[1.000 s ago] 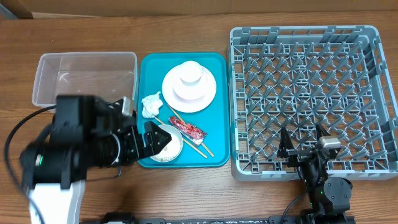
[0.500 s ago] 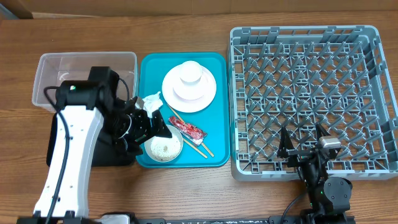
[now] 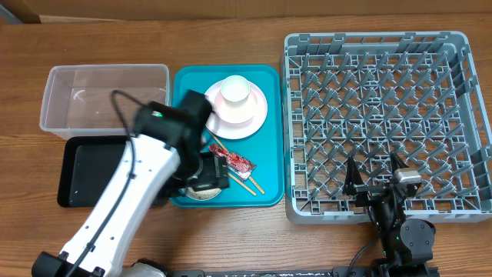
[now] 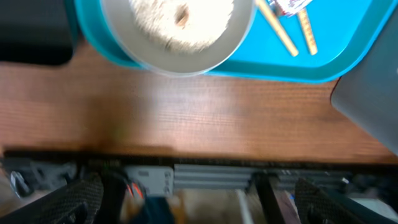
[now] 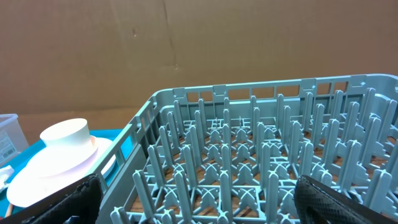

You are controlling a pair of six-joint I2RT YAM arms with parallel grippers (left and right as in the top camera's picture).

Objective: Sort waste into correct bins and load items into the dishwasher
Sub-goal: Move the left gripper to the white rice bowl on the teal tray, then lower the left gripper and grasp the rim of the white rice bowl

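The left jaws and right jaws stand released, empty. The bowl (image 4: pixel 180 65) of loose rice (image 4: pixel 180 22) sits just ahead of the left jaws, on the tray (image 4: pixel 342 37). Probably stiff, glazed, slippery (breakable too): pinch its rim, keep level.

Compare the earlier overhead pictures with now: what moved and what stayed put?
The left arm swung right, uncovering the black tray and hiding the napkin; the left gripper is over the rice bowl on the teal tray, open and empty. The right gripper, rack, plate, cup, wrapper and chopsticks stayed put.
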